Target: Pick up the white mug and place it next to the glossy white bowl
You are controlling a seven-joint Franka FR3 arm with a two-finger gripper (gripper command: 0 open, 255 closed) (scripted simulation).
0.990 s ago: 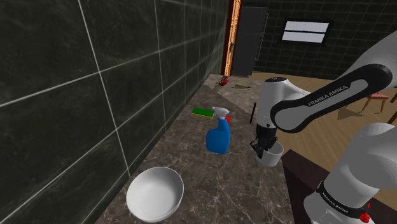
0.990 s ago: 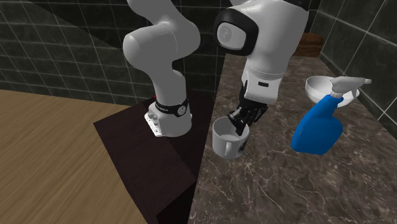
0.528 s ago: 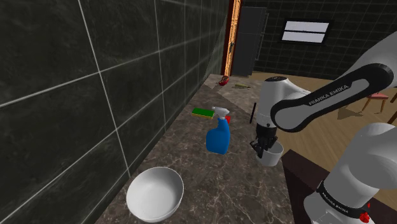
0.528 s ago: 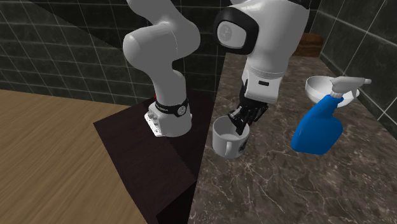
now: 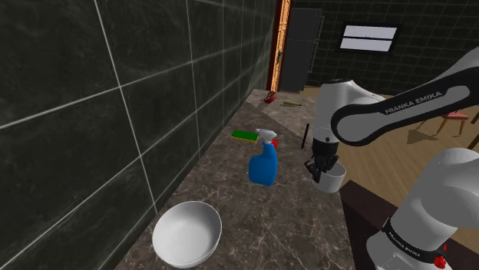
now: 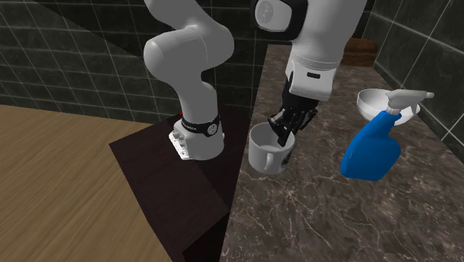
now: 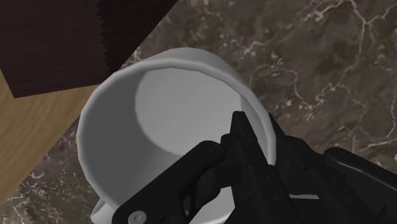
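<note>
Grips mug (image 6: 265, 155) by its rim with gripper (image 6: 285, 133), one finger inside the wall, the other outside. Holds it upright at the edge of counter (image 6: 334, 216), just beside stand (image 6: 167, 186). Keeps well apart from bowl (image 5: 186, 232), with blue spray bottle (image 5: 263, 164) roughly between, near the tiled wall.
</note>
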